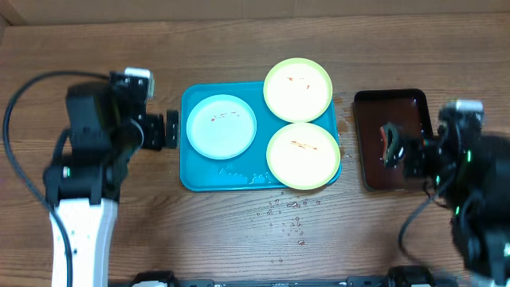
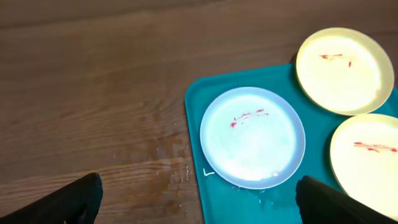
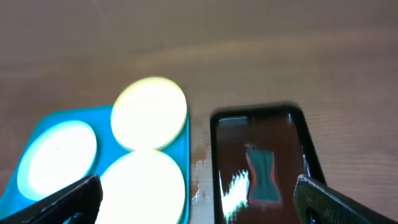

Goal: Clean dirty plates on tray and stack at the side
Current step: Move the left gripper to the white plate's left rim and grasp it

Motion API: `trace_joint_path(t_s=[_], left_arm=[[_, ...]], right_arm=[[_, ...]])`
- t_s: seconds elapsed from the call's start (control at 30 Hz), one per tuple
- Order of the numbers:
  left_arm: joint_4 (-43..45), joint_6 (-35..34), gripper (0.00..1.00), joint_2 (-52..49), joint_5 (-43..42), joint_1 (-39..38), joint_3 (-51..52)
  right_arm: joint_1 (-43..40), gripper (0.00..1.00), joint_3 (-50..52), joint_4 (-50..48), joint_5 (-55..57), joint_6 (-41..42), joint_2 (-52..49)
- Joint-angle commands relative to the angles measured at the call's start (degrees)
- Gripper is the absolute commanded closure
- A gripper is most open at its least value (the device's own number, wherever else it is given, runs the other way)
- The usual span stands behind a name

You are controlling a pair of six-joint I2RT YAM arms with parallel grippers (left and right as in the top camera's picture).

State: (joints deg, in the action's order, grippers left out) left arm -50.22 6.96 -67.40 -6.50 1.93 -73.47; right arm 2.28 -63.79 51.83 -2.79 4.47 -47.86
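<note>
As both arms hover, left gripper (image 1: 170,131): jaws spread wide, empty, just off the turquoise tray's (image 1: 191,179) left edge
right gripper (image 1: 392,146): jaws spread wide, empty, above the dark tray (image 1: 398,97) right of it
plates: pale blue plate (image 1: 221,126) on its left half; far yellow-green plate (image 1: 297,89) and near yellow-green plate (image 1: 303,155) overlapping its right rim, all red-smeared

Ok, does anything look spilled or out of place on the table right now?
Yes. Droplets are scattered on the wood just off the near edge of the tray, and the far yellow-green plate overhangs its back rim.

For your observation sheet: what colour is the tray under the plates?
Turquoise-blue; the tray shows best in the overhead view.
</note>
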Motion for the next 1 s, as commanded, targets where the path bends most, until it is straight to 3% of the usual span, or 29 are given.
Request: trace_joint_path(t_s=[0.0,0.13,0.37,0.43,0.47,0.5,0.63,0.83,0.97], left_arm=[[0.17,1.77,0.0,-4.39,-1.01,0.28,-3.3],[-2.19,-3.85,0.0,-7.69,-4.63,0.28,-3.3],[-3.93,-6.45,0.0,-14.16,-14.62,0.24,-3.17],[-4.24,-11.87,0.07,-16.37,-15.41,0.0,-3.15],[-5.22,-19.41,0.18,-18.69,-13.75,-0.87,-3.15],[-6.16,-24.7,0.23,-20.06,-11.26,-1.68,-3.13],[-8.76,-38.45,0.27,-26.29,-1.49,-6.38,-3.13],[-7.3,-48.96,0.45,-34.62,2.62,-11.56,-3.13],[-6.43,-54.12,0.5,-39.89,2.67,-12.85,-3.13]], right_arm=[[0.22,0.0,-10.88,7.74,-0.28,-0.09,-9.79],[0.22,0.0,-18.69,14.91,-0.26,-1.73,-19.8],[0.17,0.0,-19.15,15.1,-0.31,-1.42,-31.45],[-0.59,0.0,-19.15,14.97,-0.26,0.26,-34.16],[-2.34,0.05,-19.15,14.93,-0.26,3.15,-36.54],[-3.76,0.06,-19.15,14.93,-0.28,5.11,-37.81],[-11.47,0.19,-19.15,14.93,-0.28,13.05,-41.29],[-19.82,0.28,-19.1,14.58,-0.31,15.34,-41.66],[-22.62,0.28,-19.1,15.08,-0.28,15.3,-41.66]])
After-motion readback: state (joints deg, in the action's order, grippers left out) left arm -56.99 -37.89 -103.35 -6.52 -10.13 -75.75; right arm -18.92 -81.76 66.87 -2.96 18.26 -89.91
